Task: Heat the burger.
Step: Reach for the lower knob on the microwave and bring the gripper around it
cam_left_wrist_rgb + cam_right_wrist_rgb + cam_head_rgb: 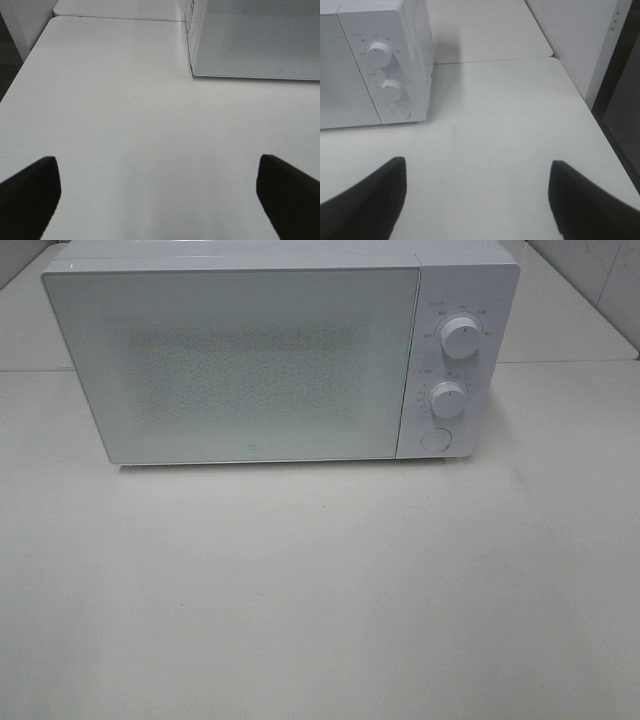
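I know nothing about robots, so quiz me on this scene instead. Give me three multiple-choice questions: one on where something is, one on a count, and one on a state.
1. Seen from the high camera, where is the control panel on the microwave?
A) right of the door
B) left of the door
C) on the top

2. How many round knobs does the panel carry?
A) one
B) two
C) four

3. How does the microwave's door stand?
A) swung wide open
B) taken off
C) shut

Answers:
1 A: the panel fills the strip at the door's right edge.
2 B: two show, one above the other.
3 C: the door lies flush with the front and nothing of the inside shows.
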